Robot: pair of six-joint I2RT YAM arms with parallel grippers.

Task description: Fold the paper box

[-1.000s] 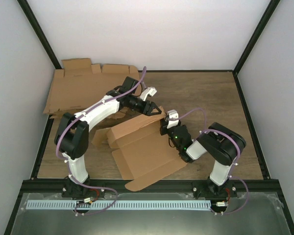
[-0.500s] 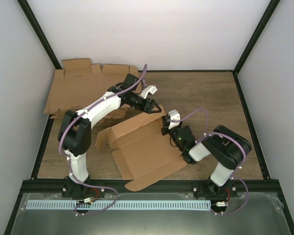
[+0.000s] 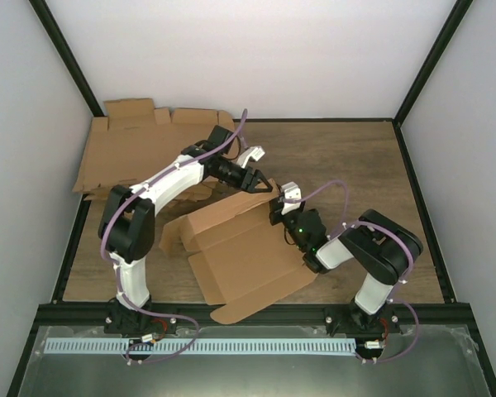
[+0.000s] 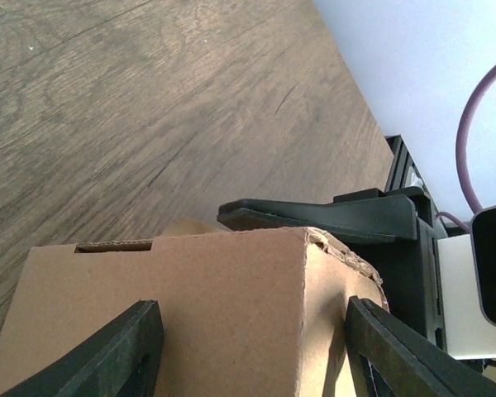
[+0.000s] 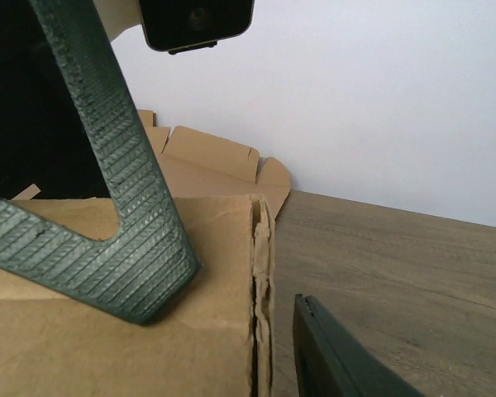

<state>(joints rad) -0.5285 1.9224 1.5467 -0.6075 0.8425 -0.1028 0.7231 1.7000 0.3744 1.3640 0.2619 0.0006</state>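
Top view: left arm [image 3: 174, 180] is covering part of the pile [image 3: 120, 157] and the box's [image 3: 240, 256] far flap. Right gripper [image 3: 276, 212] is masking the box's far right corner, so contact there is too small to tell. Right wrist: left gripper's finger [image 5: 132, 190] is blocking much of the box. The bottom edge is cropping the one own finger [image 5: 331, 364] showing, so the grip is reading unclear. Left wrist: bottom edge is cropping both fingers [image 4: 124, 356] and the box.
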